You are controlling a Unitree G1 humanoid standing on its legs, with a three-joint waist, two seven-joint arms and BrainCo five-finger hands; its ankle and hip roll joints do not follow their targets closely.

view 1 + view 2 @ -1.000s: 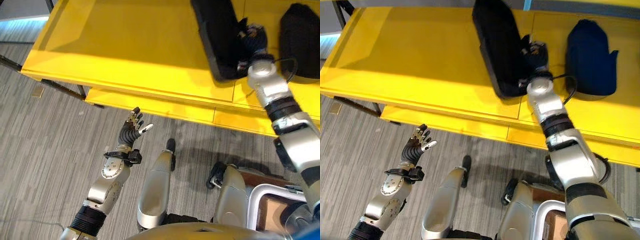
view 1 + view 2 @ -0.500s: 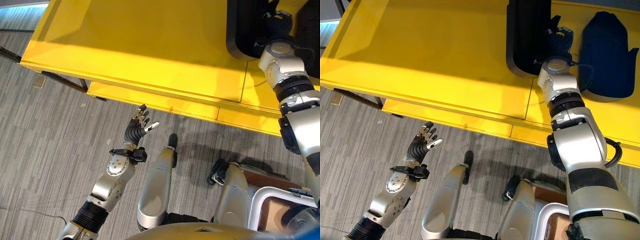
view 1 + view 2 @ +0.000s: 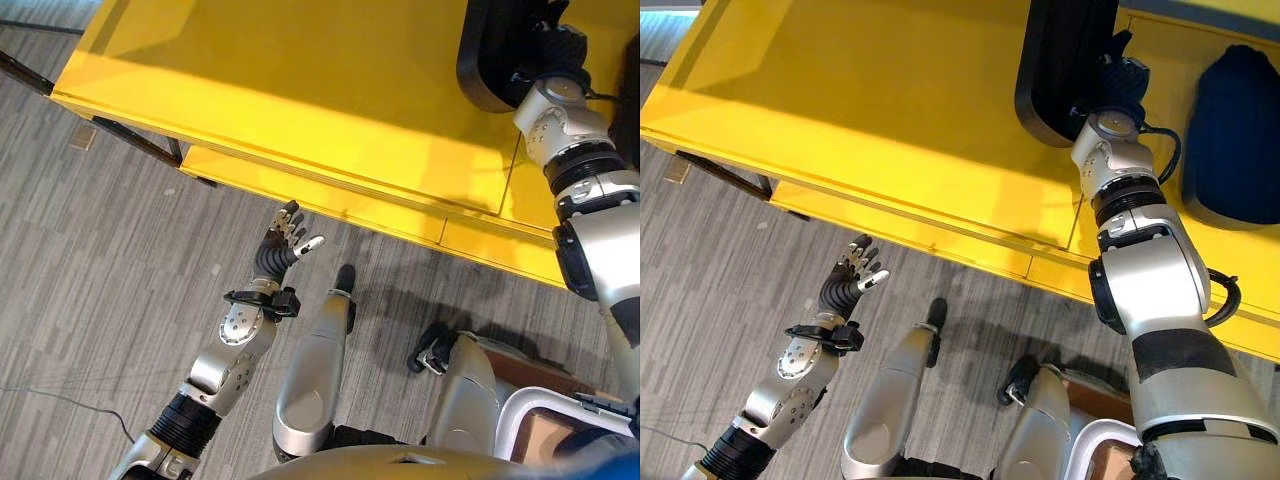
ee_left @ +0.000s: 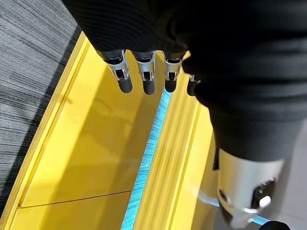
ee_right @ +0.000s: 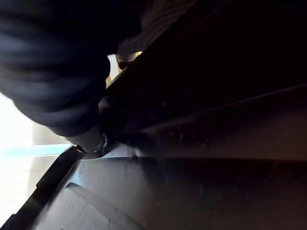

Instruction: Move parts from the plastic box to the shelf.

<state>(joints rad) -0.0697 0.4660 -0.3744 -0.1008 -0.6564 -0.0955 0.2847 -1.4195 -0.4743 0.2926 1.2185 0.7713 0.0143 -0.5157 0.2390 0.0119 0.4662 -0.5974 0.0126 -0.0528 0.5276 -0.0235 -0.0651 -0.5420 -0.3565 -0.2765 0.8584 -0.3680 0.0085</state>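
Change: over the last 1 s the camera shifted; the right hand (image 3: 1122, 80) has kept against the black part (image 3: 1065, 60), which has turned from slanted to nearly upright in view.
Part location: on the yellow shelf (image 3: 870, 110), near a dark blue part (image 3: 1238, 130).
Right hand: fingers hidden at the part's edge; they are on it in a grip, but I cannot tell how far they close.
Left hand (image 3: 283, 240): fingers straight and relaxed, holding nothing, above the floor (image 3: 90, 260).
Handling: probably rigid, smooth moulded plastic, fairly light; take it by the raised rim.
Long axis: runs away from the robot, across the shelf's depth.
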